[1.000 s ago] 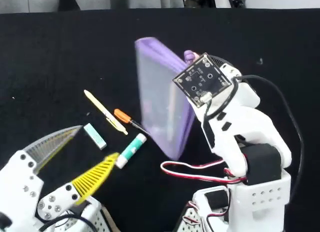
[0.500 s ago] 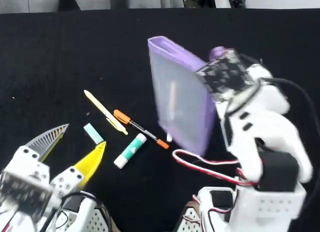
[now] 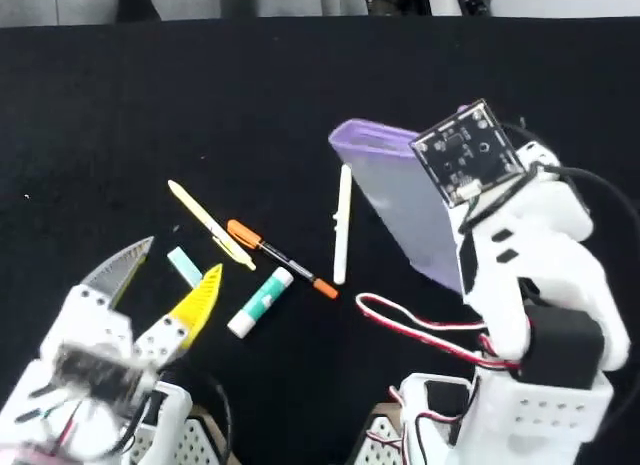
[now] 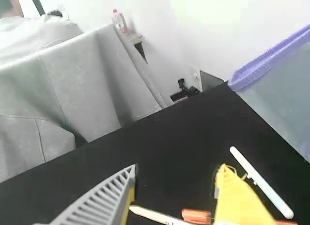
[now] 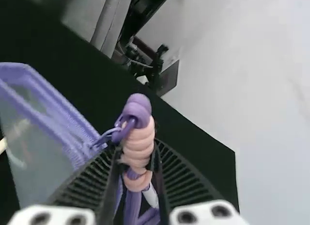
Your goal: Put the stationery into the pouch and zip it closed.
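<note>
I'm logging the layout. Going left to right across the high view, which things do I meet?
From the left: small teal eraser → white-and-green glue stick → slim white pen → translucent purple pouch.

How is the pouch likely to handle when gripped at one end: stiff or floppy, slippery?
The pouch is held up tilted by the right gripper, which is clamped at its zipper end, yet its side looks flat, so it is probably fairly stiff. The clear side looks like smooth plastic, so likely slippery. Held from one end, it may swing.
</note>
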`<state>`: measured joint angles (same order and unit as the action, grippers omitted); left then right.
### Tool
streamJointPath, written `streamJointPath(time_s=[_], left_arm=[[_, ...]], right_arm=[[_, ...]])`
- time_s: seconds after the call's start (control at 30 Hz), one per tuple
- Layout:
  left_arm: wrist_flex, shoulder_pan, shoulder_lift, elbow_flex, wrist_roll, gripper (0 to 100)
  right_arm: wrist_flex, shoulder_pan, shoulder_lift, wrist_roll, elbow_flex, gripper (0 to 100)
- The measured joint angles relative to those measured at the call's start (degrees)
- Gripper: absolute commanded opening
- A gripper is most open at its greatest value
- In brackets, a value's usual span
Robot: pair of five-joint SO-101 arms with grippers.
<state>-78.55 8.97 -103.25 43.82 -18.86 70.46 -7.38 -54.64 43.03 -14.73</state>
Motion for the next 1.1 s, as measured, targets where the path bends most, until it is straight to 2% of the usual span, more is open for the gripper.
streamJointPath(time_s=[0.2, 0.37, 0.6, 0.73, 1.1], left_arm=[[6.4, -5.5, -0.9, 16.4, 1.1, 26], [15.4, -11.7, -0.5, 25.5, 9.0, 26], [23.2, -12.5, -0.7, 33.9, 18.4, 27], [25.5, -12.6, -0.4, 37.5, 19.1, 32], [25.8, -12.6, 1.2, 40.4, 18.3, 33]], right_arm=[[-0.4, -0.6, -1.1, -0.1, -2.3, 1.1], [0.3, -4.7, -1.1, -0.1, -2.0, 1.1], [7.9, -6.8, -2.3, 1.8, -1.1, 1.1], [10.8, -6.7, -5.5, 1.8, -1.5, 1.1], [14.4, -6.8, -19.2, 2.3, -15.6, 1.1]])
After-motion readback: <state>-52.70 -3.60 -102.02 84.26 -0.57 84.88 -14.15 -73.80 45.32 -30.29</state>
